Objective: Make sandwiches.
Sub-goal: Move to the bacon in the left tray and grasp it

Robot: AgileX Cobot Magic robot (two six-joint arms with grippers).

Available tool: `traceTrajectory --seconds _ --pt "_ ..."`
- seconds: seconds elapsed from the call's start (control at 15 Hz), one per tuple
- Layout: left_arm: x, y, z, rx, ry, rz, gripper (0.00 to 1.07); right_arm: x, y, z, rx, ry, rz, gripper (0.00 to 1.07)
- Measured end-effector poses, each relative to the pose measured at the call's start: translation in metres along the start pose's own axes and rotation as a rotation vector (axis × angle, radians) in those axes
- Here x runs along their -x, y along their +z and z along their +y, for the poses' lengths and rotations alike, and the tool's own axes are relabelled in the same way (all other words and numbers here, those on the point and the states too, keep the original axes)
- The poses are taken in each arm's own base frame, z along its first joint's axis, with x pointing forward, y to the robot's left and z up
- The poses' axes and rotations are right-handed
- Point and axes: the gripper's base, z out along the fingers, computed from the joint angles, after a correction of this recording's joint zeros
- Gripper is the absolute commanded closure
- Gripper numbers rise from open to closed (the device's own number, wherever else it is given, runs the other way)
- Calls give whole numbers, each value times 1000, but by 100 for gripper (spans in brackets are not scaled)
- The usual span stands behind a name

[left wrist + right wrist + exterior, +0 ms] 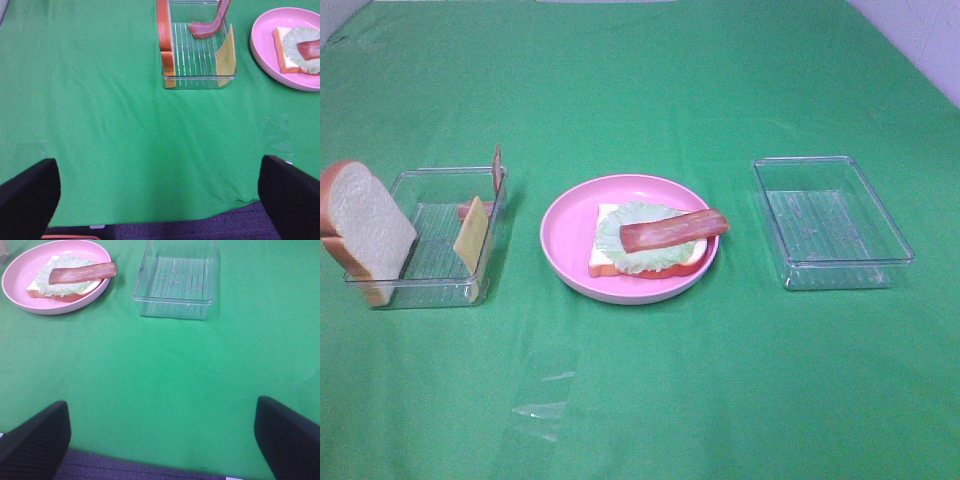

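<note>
Half-built sandwich (650, 240) lies on plate (560, 255) mid-surface, apparently so either arm can reach it. Cheese (470, 240) and top slice (365, 230) wait in tray (430, 292) near left edge. Left gripper (160, 197) and right gripper (162, 435) are spread, holding nothing.

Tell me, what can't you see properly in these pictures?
Bottom bread, exterior high view: mostly covered by lettuce and a bacon strip.
Spare bacon, exterior high view: partly behind the cheese slice.
Upright bread slice, left wrist view: cut off by the picture's edge.
Left end effector and right end effector, wrist views: only fingertips show; the edge cuts off the rest.
</note>
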Motion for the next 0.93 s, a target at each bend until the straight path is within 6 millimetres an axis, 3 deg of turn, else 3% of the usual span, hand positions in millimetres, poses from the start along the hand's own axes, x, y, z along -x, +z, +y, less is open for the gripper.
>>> traceTrajectory --seconds 0.27,0.33,0.4,0.53,0.67,0.8,0.93 --pt "85 38 0 24 6 152 4 0 0 0 1 0 0 11" --pt "98 45 1 29 18 166 4 0 0 0 1 0 0 11" --pt "142 79 2 31 49 218 4 0 0 0 1 0 0 11" --pt "177 120 -3 -7 71 266 4 0 0 0 1 0 0 11" --pt "198 148 -19 -44 106 289 4 0 0 0 1 0 0 11" --pt "218 194 -49 -88 125 327 4 0 0 0 1 0 0 11" --pt "223 244 -75 -111 138 385 4 0 0 0 1 0 0 11"
